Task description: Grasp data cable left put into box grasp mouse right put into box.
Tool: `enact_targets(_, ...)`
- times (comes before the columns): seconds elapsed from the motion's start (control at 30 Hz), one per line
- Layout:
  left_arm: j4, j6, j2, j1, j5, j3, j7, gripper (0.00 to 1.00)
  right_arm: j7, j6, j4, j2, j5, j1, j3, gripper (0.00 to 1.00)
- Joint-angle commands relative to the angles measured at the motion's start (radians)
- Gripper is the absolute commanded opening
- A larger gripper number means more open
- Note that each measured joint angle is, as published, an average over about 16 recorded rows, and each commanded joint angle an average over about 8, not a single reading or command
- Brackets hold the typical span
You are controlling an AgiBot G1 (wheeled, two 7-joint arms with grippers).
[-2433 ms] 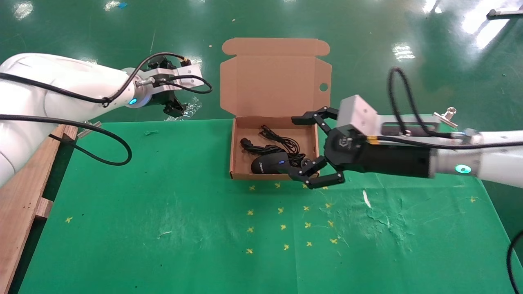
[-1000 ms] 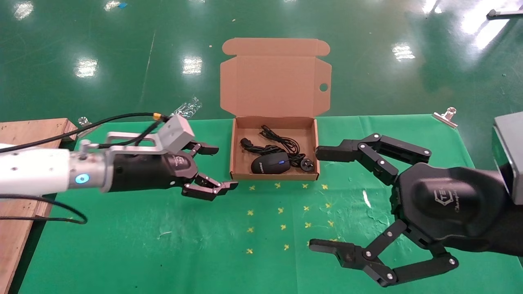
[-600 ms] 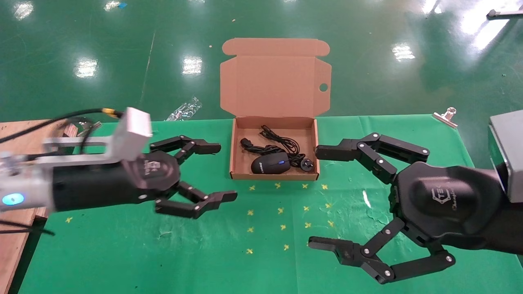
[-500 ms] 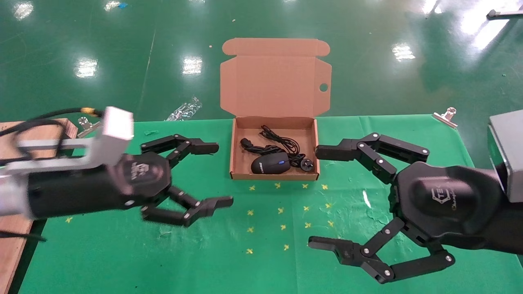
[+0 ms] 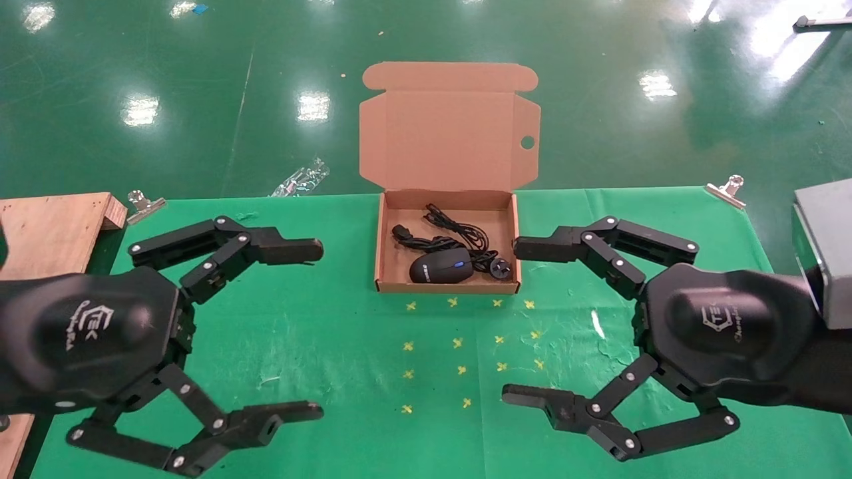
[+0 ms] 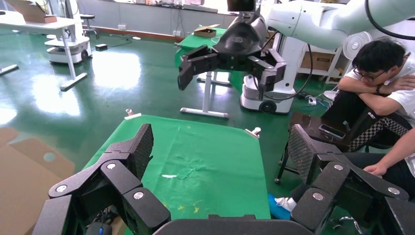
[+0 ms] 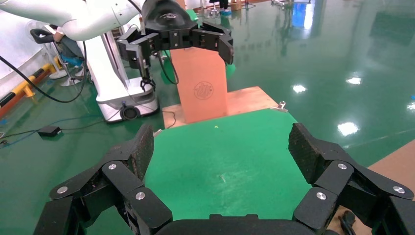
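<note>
Hung wide open: left gripper (image 5: pixel 299 329), right gripper (image 5: pixel 526 322); mouse (image 5: pixel 440 267), data cable (image 5: pixel 459 233) boxed (image 5: pixel 379 266) between jaws; best kept clear.

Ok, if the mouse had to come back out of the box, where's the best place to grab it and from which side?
Probably from straight above, pinching the mouse across its narrow width. It lies flat, long axis left to right, close to the near wall of the box, so a sideways approach looks blocked. The data cable crowds its far side, so a finger there may snag cord. Both the left gripper and right gripper hang open.
</note>
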Motion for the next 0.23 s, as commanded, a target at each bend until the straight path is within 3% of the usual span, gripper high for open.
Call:
enact_targets(0.03, -0.008, 0.010, -0.007, 0.008, -0.016, -0.011, 0.003, 1.00, 0.000, 0.000, 0.000, 0.000, 0.000, 0.000, 0.000, 1.00)
enact_targets(0.23, -0.001, 0.001, -0.001, 0.001, -0.003, -0.001, 0.000, 1.00, 0.000, 0.000, 0.000, 0.000, 0.000, 0.000, 0.000, 1.00)
